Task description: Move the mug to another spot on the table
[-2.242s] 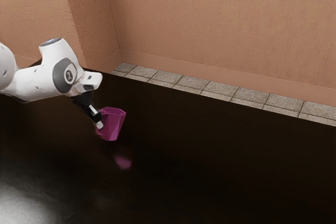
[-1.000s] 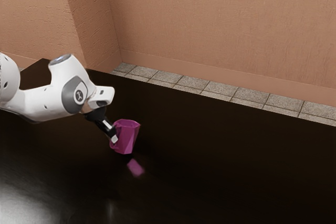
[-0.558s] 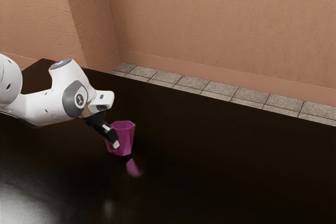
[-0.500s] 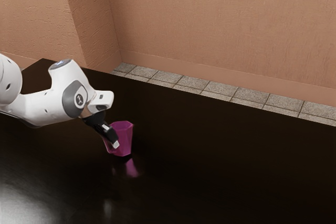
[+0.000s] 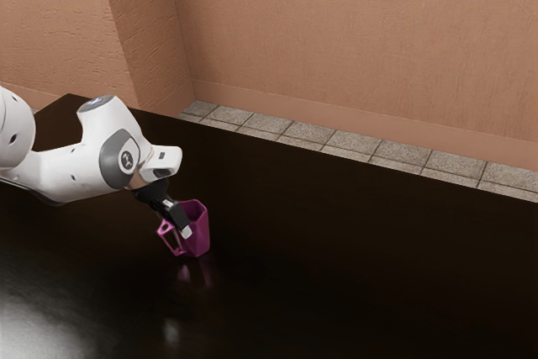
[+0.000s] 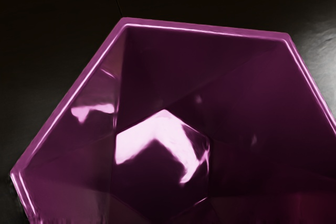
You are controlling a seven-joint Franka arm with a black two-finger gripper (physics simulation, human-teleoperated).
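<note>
**Exterior view, foreground.** A dark, glossy table (image 5: 353, 283) spans the lower part of the scene. Pale sheen lies on it toward the exterior view's left.

**Middle ground.** 1 white arm (image 5: 76, 161) enters from the exterior view's left and angles down to a black gripper (image 5: 177, 224). Directly below the gripper stands 1 magenta, faceted mug (image 5: 196, 237). It is upright on the table, its base meeting its own faint reflection. Its handle (image 5: 169, 239) points toward the exterior view's left and the viewer. The gripper's fingers are released. 1 white-tipped finger (image 5: 180, 224) hangs at the mug's near rim above the handle, and the mug's weight rests on the table rather than in a grasp.

**Wrist view.** The hand looks straight down into the mug (image 6: 173, 145). The angular rim and the bright hexagonal floor of its cavity are visible, with dark table (image 6: 52, 19) beyond the rim.

**Background.** Behind the table runs 1 strip of grey floor tiles (image 5: 353, 142). Beyond it rise terracotta plaster walls (image 5: 361, 39), which meet at 1 corner near the exterior view's upper left.
</note>
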